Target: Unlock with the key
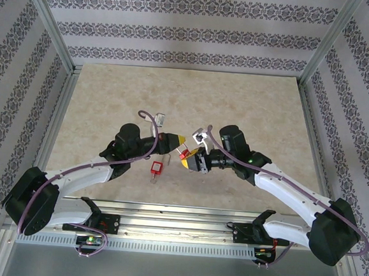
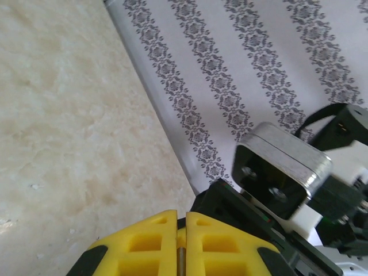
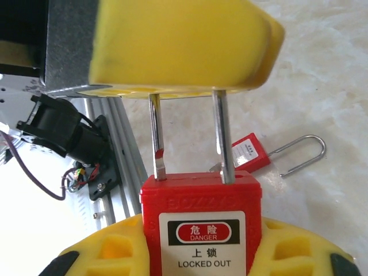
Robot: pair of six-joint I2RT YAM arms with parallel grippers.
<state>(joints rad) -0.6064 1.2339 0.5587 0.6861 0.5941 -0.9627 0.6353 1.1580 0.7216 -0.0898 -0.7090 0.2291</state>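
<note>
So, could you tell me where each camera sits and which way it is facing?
Top external: above and behind the bases, looking down on the table; both arms, left gripper and right gripper show.
Left wrist: on the left arm, facing across the table to the patterned wall; its shut fingers at the bottom.
Right wrist: on the right arm, facing the red padlock gripped between its fingers.
Shared: top external and right wrist both show the spare padlock on the table.

Left arm showing white links, black joints | right arm looking alike | purple cables trailing along both | fingers showing yellow pockets
</note>
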